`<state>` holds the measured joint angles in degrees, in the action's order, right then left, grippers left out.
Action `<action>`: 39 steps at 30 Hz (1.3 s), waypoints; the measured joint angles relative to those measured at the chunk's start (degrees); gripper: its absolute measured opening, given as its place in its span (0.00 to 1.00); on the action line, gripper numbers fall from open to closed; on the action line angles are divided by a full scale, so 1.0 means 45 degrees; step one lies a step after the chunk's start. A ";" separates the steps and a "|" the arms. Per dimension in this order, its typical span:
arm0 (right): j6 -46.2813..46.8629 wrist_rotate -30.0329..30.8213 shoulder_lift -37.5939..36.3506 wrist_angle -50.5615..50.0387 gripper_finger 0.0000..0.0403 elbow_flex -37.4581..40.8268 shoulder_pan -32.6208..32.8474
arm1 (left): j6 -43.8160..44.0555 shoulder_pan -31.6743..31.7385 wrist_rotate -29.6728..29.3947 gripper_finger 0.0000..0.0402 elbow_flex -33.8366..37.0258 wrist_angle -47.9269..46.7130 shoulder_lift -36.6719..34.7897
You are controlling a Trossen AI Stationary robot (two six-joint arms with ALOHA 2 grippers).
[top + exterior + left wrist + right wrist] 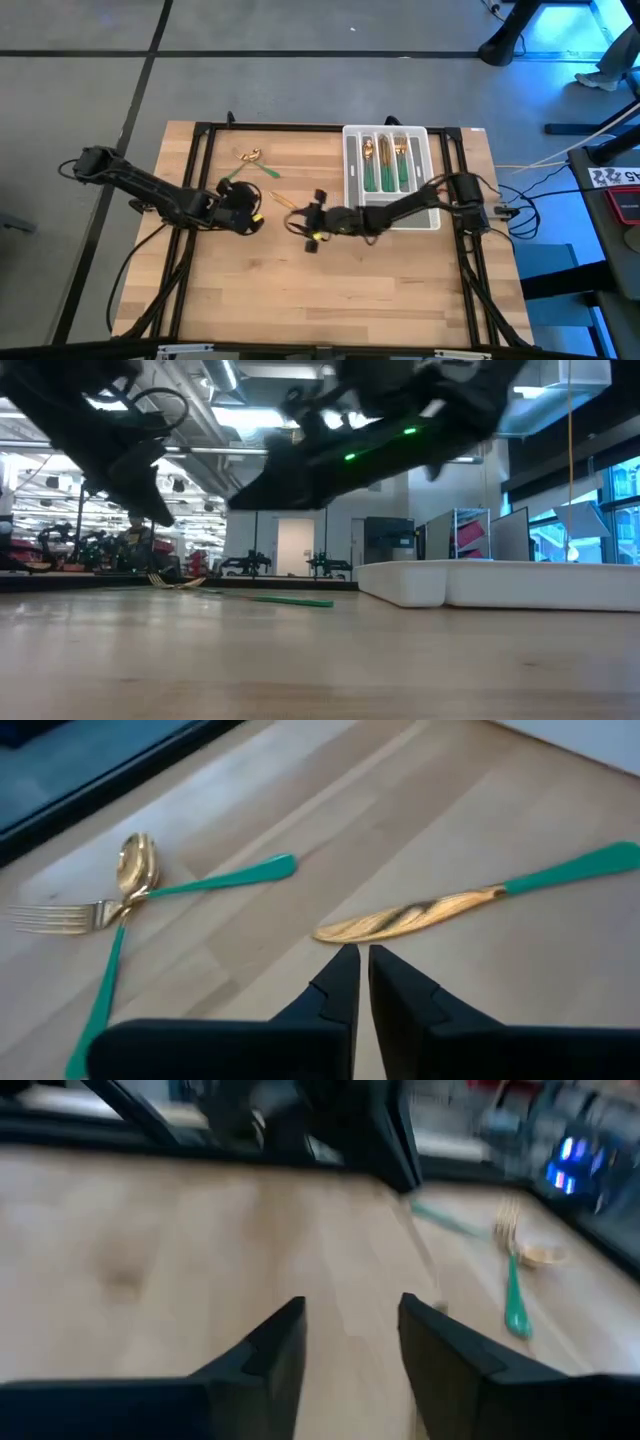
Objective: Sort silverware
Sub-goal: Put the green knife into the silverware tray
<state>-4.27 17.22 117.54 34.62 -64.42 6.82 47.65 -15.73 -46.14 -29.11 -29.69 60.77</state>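
Three loose pieces lie flat on the wooden table: a gold-bladed, green-handled knife [430, 908] and, beyond it, a fork [60, 916] and a spoon [136, 870] crossed over each other [250, 160]. More silverware [385, 165] lies in the slots of the grey-white tray [352, 150]. My left gripper [360, 958] [248, 208] is shut and hovers just short of the knife's blade tip. My right gripper [350, 1330] [300, 224] is open near the table's middle, between the knife [278, 200] and the tray, with nothing between its fingers.
The tray [500, 582] sits toward the table's far right, with the right arm reaching past its near end. A black frame runs along the table's edges [200, 135]. Bare wood lies across the near half of the table [330, 300].
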 joint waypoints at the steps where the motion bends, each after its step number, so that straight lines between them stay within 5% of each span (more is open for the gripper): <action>1: 0.0286 -0.0103 0.0155 -0.0761 0.42 -0.0433 -0.0204 | 0.0064 -0.0010 -0.0092 0.04 0.0158 0.0097 -0.0085; 5: 0.1683 -0.0061 0.0853 -0.3327 0.51 -0.1733 -0.1043 | 0.0421 -0.0258 -0.0261 0.01 0.0736 0.0633 -0.0198; 13: 0.3099 -0.1835 0.2130 -0.4141 0.51 -0.1942 -0.1853 | -0.0004 -0.0922 -0.0579 0.00 0.2258 0.3457 -0.0150; 23: 0.2151 -0.3413 0.2355 -0.4820 0.29 -0.2006 -0.1717 | -0.2206 -0.1487 -0.0572 0.00 0.3358 0.6624 -0.0149; 34: 0.1864 -0.4803 0.3092 -0.4166 0.05 -0.2017 -0.1741 | -0.6751 -0.2726 -0.0503 0.01 0.3469 0.9679 -0.0149; 39: 0.1524 -0.7724 0.3285 -0.3061 0.05 -0.1952 -0.1822 | -0.7584 -0.2739 0.0029 0.01 0.3469 0.9414 0.0121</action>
<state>2.59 -17.54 132.33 20.85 -73.21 -1.38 13.53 -28.05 -46.00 -13.50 12.67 61.31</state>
